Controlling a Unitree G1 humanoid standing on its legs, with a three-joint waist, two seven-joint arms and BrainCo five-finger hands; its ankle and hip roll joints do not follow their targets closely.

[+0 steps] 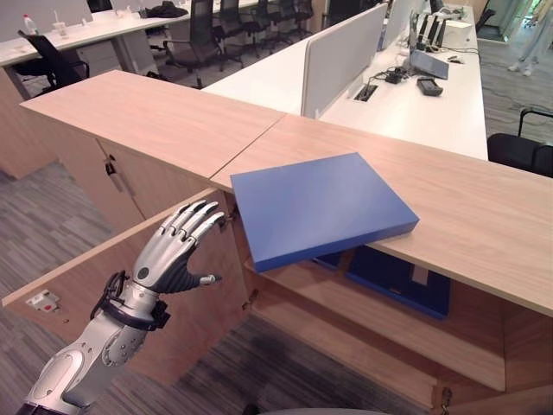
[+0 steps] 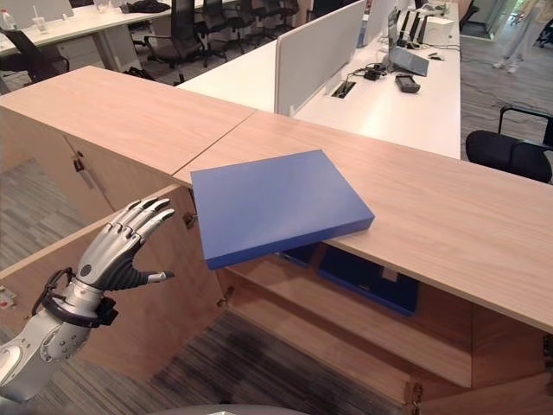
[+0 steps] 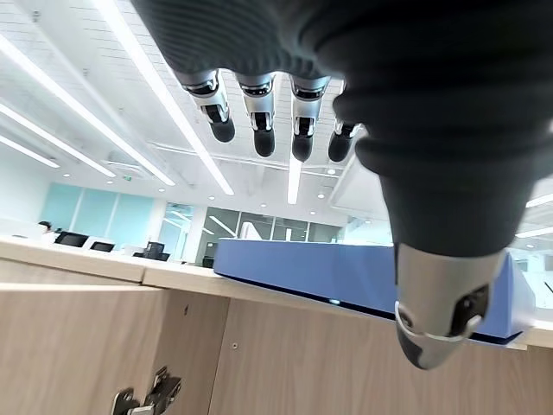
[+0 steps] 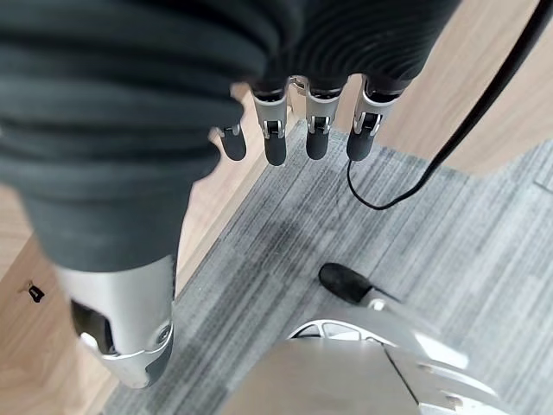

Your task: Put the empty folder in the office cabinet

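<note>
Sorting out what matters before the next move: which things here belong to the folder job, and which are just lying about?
Job:
- blue folder, overhanging the cabinet top's edge
- office cabinet, door open
- left hand, open, beside the door
- right hand, open, above the carpet

Lying about:
- blue binders on the cabinet shelf
- white desk with divider
- office chairs

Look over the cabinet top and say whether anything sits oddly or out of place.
The blue folder lies skewed on the wooden cabinet top, one corner jutting past the front edge above the open compartment, unsupported. The cabinet door stands open beside it. The left hand hovers open near the door; the right hand hangs open above the floor.
</note>
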